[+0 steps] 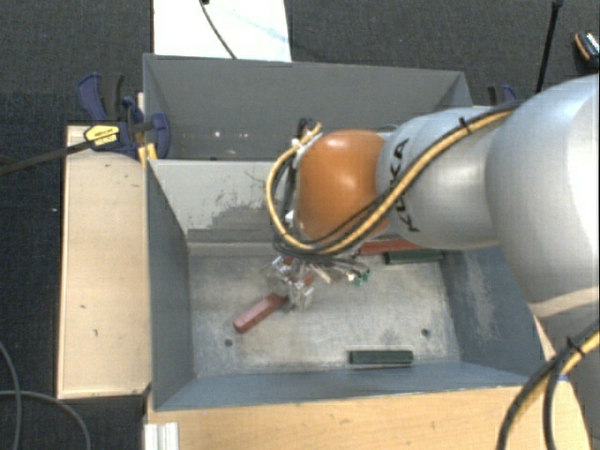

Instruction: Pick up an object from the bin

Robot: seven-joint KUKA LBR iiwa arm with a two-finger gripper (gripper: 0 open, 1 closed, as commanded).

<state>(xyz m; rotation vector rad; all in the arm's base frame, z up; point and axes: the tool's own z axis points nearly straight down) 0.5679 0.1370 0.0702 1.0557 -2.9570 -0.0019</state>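
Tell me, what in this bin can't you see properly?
All in the camera view:
1. Reddish stick: its right end is hidden under the gripper.
2. Red thing at the back: mostly covered by the arm.
3. Green bit beside the gripper: too small to name.

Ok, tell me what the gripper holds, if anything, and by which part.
Cannot be told. The gripper is down at the right end of a reddish-brown stick lying on the bin floor; whether that end is gripped is hidden.
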